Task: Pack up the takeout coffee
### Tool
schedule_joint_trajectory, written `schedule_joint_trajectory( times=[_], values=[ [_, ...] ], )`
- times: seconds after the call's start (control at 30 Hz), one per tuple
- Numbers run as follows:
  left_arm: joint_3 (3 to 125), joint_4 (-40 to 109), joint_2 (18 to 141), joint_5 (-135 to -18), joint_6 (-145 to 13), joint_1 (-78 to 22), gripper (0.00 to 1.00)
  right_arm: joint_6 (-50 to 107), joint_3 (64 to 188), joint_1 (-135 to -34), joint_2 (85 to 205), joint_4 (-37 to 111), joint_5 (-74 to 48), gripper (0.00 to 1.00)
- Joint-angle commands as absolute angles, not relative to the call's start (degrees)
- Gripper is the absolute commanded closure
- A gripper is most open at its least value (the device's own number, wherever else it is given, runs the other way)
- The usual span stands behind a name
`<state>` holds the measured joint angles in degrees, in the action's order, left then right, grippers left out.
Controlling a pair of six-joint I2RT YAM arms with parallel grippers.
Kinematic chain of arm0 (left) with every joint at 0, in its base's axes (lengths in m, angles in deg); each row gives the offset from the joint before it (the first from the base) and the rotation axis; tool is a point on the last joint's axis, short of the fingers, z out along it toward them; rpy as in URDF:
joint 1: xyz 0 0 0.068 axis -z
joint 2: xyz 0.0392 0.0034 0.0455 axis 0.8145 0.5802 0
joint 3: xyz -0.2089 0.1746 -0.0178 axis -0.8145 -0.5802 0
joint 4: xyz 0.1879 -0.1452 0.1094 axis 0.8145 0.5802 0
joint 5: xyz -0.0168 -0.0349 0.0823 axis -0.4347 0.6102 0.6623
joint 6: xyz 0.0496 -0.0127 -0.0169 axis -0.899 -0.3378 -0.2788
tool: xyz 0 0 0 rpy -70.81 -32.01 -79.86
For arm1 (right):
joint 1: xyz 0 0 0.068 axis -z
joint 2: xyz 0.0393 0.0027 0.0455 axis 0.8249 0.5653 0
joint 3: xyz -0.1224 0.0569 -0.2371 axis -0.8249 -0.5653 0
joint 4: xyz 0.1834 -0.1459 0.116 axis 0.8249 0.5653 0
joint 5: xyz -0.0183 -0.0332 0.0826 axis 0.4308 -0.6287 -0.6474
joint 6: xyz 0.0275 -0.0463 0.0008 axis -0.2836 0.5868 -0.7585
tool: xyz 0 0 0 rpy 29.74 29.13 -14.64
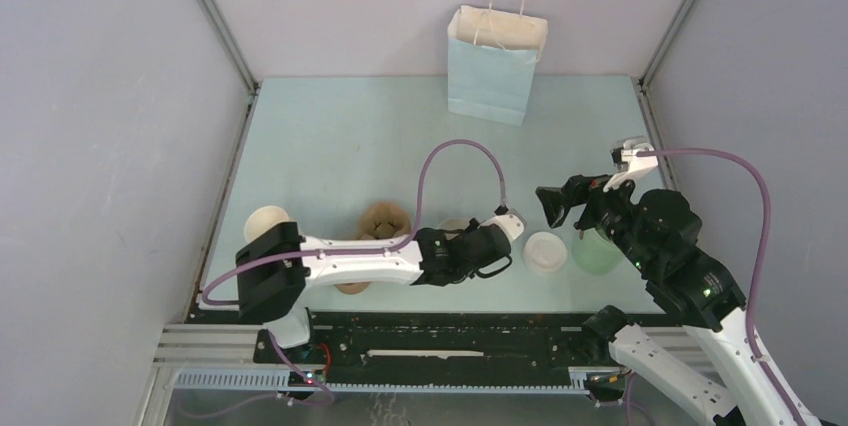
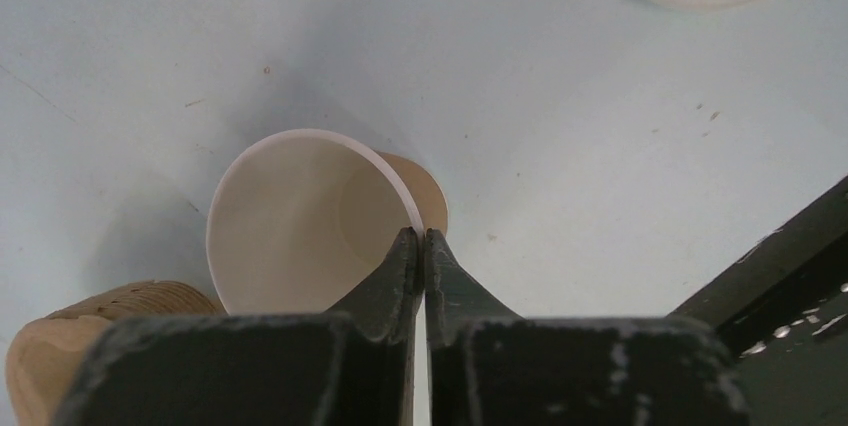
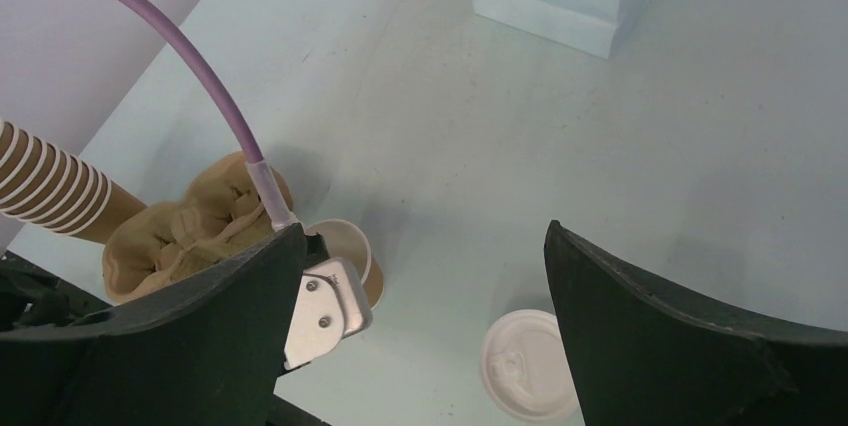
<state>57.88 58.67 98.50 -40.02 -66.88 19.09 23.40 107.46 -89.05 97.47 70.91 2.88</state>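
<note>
The left gripper (image 2: 421, 243) is pinching the takeout coffee (image 2: 300, 221) by its pale rim, jaws closed with the cup wall between them, so the cup is sitting right at the fingertips. Doing this well, I judge, is calling for a firm pinch and a level cup as it is set down on the table, clear of the carrier (image 1: 385, 221) back along the forearm. The right gripper (image 3: 422, 231) is hanging wide open and empty off to its right. The arm is covering part of the carrier's pockets, and whether the cup's base is touching the table is hard to tell.
</note>
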Motion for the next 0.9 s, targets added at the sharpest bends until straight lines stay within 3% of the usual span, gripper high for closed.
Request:
schedule_joint_trajectory(
  times=[0.0, 0.1, 0.2, 0.4, 0.6, 0.73, 0.87],
  values=[
    [61.11, 60.09, 99.15, -37.36, -67.39, 19.28, 0.89, 22.19, 108.56, -89.41, 97.74, 71.26, 2.98, 0.02],
    [61.25, 60.84, 98.45, -36.0, -67.2, 19.22, 0.8, 22.72, 108.59, -89.41, 97.59, 71.45, 3.36, 0.02],
    [62.63, 63.08, 95.82, -34.78, -66.87, 19.38, 0.51, 24.86, 109.42, -89.57, 97.07, 73.12, 6.77, 0.04],
    [65.2, 65.84, 82.44, -36.02, -66.77, 19.56, 0.23, 25.54, 112.4, -89.68, 98.65, 76.65, 11.84, 0.03],
    [53.7, 57.92, 62.07, -34.28, -66.42, 18.99, 0.06, 19.31, 115.98, -90.05, 112.82, 84.48, 5.7, 0.08],
    [47.03, 53.89, 52.07, -30.9, -64.2, 17.96, 0.02, 15.24, 115.93, -91.21, 125.59, 91.45, 3.58, 0.11],
    [43.96, 52.17, 46.97, -29.63, -63.63, 17.54, 0.01, 11.04, 114.36, -90.51, 135.14, 94.35, 3.11, 0.27]
  ],
)
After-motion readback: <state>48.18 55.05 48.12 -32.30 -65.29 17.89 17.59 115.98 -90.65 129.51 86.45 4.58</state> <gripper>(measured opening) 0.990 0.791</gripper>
